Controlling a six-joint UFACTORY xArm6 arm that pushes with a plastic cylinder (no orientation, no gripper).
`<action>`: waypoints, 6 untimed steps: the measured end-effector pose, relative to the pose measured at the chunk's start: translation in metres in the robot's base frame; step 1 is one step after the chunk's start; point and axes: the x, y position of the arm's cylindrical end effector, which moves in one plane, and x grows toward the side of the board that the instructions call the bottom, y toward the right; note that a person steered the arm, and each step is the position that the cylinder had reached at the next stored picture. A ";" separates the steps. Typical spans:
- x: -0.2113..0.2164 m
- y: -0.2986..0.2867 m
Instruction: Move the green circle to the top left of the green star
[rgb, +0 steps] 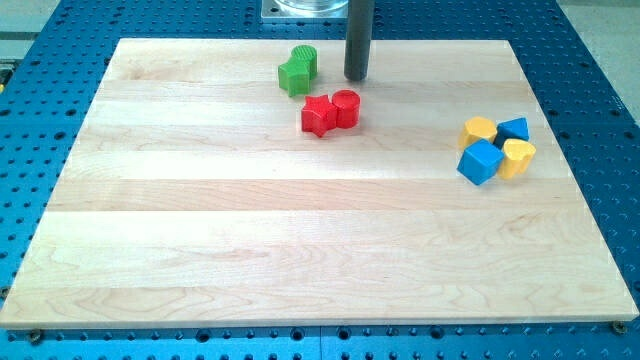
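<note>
We note our tip (357, 78), which has no fingers to report, right of the touching green circle (304, 59) and green star (293, 77): a push may drag both

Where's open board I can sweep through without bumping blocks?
Free: everything below the red blocks and left of the blue-yellow cluster, plus the whole left side. Crowded: the top middle, where my tip sits right of the green blocks and just beyond the red pair.

Pale wooden board (300, 250) (matt, visibly grained).
</note>
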 end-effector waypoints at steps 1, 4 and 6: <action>-0.025 -0.019; -0.023 -0.107; -0.014 -0.050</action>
